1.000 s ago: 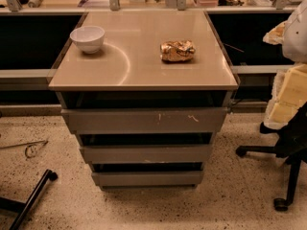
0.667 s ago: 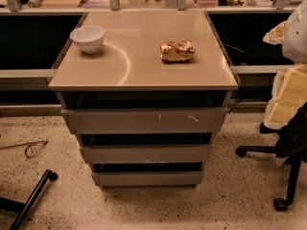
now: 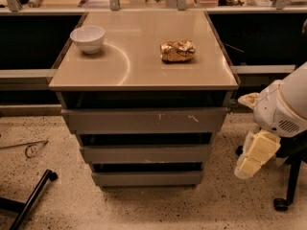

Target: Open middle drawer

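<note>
The middle drawer (image 3: 145, 154) is a plain grey handleless front, second of three in the cabinet below the tan table top (image 3: 144, 56). It sits between the widest scratched front (image 3: 144, 120) above and the narrowest front (image 3: 147, 178) below. All three fronts step inward toward the floor, with dark gaps between them. My gripper (image 3: 250, 161), cream-coloured on a white arm (image 3: 283, 108), hangs to the right of the cabinet at about the height of the table top. It is apart from the cabinet and touches nothing.
A white bowl (image 3: 87, 38) and a crumpled golden bag (image 3: 178, 51) sit on the table top. A black chair base (image 3: 288, 195) stands on the speckled floor at the right, a black leg (image 3: 31, 200) at the lower left. Dark shelving flanks the cabinet.
My arm and gripper have come down and to the left, to about the height of the table top. The drawers, bowl and bag have not moved.
</note>
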Motion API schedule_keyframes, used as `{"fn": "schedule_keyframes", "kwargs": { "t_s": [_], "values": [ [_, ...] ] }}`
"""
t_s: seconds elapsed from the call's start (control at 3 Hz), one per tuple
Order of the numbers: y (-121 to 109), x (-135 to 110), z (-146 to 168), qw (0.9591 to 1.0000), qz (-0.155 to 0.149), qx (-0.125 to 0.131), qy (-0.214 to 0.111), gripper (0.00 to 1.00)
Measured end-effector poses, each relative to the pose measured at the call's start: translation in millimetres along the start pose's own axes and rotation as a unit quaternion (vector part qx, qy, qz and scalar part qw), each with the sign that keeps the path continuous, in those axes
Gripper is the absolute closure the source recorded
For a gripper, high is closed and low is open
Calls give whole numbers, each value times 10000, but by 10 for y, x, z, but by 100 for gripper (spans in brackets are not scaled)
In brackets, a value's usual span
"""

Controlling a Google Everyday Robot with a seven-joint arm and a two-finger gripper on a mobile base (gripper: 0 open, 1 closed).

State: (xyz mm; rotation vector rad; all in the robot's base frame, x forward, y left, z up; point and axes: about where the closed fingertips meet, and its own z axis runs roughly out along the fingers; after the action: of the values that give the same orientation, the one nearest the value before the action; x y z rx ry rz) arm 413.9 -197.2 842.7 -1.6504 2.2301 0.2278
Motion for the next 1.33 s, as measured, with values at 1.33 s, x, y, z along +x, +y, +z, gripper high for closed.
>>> {"fn": "schedule_keyframes", "kwargs": {
  "t_s": [1.33],
  "values": [
    [-349, 105, 1411, 9964, -292, 43, -799, 0]
  ]
}}
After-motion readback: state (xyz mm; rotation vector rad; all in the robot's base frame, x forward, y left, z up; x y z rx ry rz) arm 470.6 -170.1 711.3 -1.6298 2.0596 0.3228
